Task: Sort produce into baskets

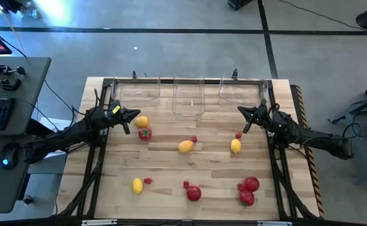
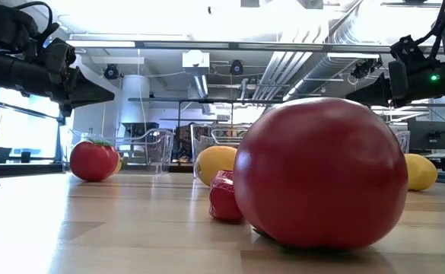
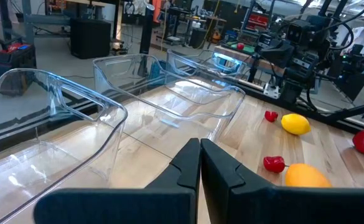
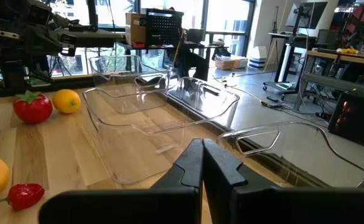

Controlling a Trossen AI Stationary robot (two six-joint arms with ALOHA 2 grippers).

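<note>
Three clear baskets stand in a row at the far edge of the counter (image 1: 170,157): the left basket (image 1: 135,92), the middle basket (image 1: 189,100) and the right basket (image 1: 239,93). None shows fruit inside.

The left gripper (image 1: 131,116) hangs near the left basket, fingers pressed together and holding nothing, as the left wrist view shows (image 3: 200,163). Just beside it lie an orange-yellow fruit and a green-topped tomato (image 1: 145,133).

The right gripper (image 1: 244,118) hangs near the right basket, its fingers also pressed together and empty (image 4: 202,160). A small red pepper and a lemon (image 1: 235,145) lie close to it.

Mid-counter sits another orange-yellow fruit (image 1: 186,146) with a small red pepper just beside it. Along the near edge lie a second lemon (image 1: 137,185), a round red fruit (image 1: 194,193) and two more red fruits (image 1: 248,190) touching each other.
</note>
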